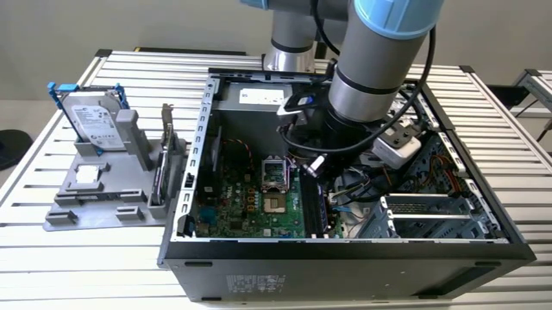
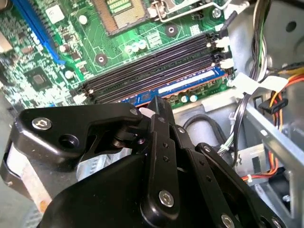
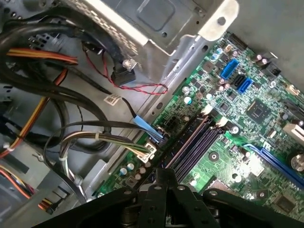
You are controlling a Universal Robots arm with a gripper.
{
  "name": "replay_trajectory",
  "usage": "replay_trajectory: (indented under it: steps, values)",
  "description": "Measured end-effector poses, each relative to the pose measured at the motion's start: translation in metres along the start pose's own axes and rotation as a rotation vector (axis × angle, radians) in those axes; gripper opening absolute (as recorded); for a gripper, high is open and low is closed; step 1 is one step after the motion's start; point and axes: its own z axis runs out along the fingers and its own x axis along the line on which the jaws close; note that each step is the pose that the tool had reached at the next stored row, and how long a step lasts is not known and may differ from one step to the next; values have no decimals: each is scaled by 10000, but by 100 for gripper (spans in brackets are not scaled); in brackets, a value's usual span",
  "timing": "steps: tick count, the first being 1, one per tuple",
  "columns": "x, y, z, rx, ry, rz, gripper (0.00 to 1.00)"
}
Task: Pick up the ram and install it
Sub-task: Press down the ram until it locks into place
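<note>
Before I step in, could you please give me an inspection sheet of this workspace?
Surface: slatted silver metal table, bearing an open black computer case.
Job's things: long thin blue ram stick stands in the outermost memory slot of the green motherboard; whether it is fully seated cannot be told.
Clutter: silver-labelled hard drive in a blue frame upright on a grey fixture; card with a metal bracket beside it.
Grippers: black gripper is down inside the case, right at the ram.
Cables: orange, yellow and black wire bundle and a thin red wire lie beside the board, apart from the slots.
Surroundings: second slatted table at the exterior view's right.
</note>
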Motion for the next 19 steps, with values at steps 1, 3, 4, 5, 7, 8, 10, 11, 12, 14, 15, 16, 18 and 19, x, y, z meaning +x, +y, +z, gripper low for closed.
replay_trajectory:
  steps: [1,3,4,5,7,8,10,11,12,14,15,16,18,19]
  values:
    - [-1,0,0,-3,0,-172,0]
    - [-2,-1,0,-9,0,-498,0]
    - [-2,-2,1,-12,0,-647,0]
    - [-3,-2,1,-15,0,-785,0]
    - [-5,-4,2,-20,0,-1056,0]
    - [-5,-4,2,-23,-1,-1195,0]
    - [-5,-5,1,-30,-2,-1523,0]
    - [-5,-5,1,-33,-1,-1696,0]
    - [-5,-5,2,-36,-1,-1866,0]
    - [-6,-6,2,-42,-1,-2178,0]
    - [-7,-6,2,-45,-2,-2330,0]
    - [-7,-6,2,-48,-2,-2486,0]
    - [-7,-7,3,-54,-2,-2803,0]
    - [-8,-7,3,-57,-2,-2959,0]
